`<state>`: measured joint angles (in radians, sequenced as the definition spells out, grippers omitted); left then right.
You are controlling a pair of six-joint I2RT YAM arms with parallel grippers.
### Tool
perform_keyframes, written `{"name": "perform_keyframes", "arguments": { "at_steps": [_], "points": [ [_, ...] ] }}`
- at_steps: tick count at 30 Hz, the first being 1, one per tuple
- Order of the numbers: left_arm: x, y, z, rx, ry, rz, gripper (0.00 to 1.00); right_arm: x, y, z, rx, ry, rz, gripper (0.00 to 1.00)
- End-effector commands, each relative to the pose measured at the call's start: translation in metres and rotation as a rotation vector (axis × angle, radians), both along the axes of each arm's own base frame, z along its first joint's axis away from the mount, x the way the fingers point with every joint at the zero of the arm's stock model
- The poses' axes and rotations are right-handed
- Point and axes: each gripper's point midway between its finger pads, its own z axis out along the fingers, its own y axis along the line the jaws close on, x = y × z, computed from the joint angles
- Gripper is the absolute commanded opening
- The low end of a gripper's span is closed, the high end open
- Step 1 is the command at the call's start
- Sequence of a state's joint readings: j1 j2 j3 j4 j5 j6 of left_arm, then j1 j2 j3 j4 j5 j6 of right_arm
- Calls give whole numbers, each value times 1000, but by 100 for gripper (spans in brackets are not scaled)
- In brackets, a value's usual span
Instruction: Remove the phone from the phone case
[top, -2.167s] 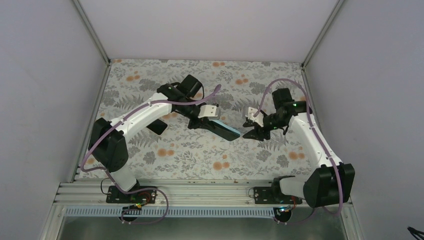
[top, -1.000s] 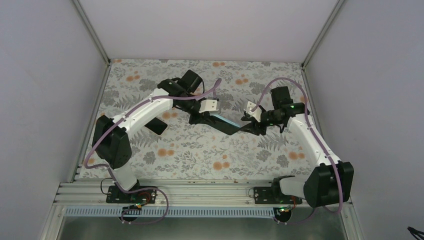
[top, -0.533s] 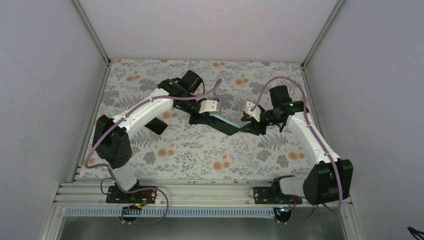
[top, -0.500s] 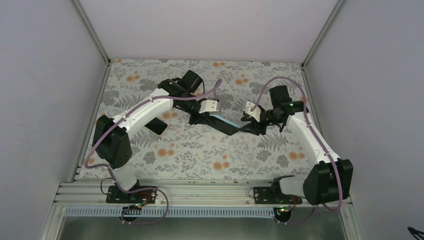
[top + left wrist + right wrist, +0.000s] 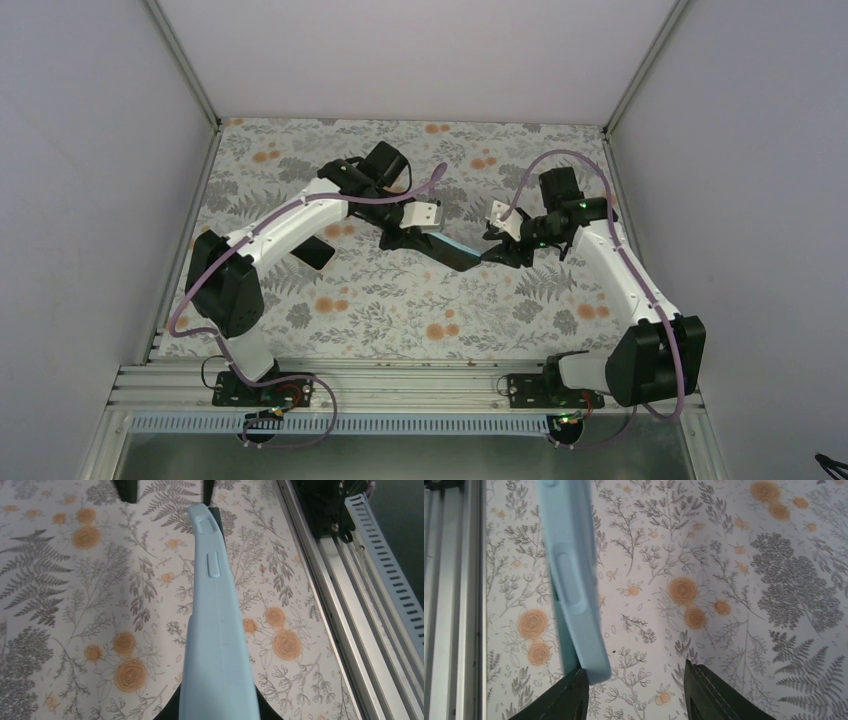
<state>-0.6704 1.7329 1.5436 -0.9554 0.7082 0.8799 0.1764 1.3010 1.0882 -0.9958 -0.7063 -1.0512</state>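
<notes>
Now left pincer (image 5: 412, 238) clamps phone case (image 5: 216, 630) – insides hidden – right pincer (image 5: 636, 682) gapes

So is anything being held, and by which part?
The left fingers clamp one end of the light-blue phone case; the right fingers stand open at its other end.

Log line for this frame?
left gripper: shut on phone case, held above table | right gripper: open, case's free end between fingers

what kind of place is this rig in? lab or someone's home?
Most likely a lab robot cell, not a home: left arm and right arm bolted to an aluminium rail, plain white panel walls on three sides, floral cloth underneath.
</notes>
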Motion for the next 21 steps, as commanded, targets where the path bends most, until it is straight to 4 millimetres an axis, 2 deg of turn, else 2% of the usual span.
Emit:
{"name": "perform_keyframes", "arguments": {
  "at_steps": [1,12,16,21],
  "points": [
    [-42,-14,33,-126,41,-151,2,32,-2,19,-3,-156,-15,50],
    [-41,-18,39,-143,51,-144,2,31,-2,15,1,-146,-12,49],
    [-35,-26,40,-162,72,-125,2,25,6,19,39,-129,2,49],
    [-45,-37,49,-204,150,-176,2,22,17,21,52,-143,-4,49]
  ]
}}
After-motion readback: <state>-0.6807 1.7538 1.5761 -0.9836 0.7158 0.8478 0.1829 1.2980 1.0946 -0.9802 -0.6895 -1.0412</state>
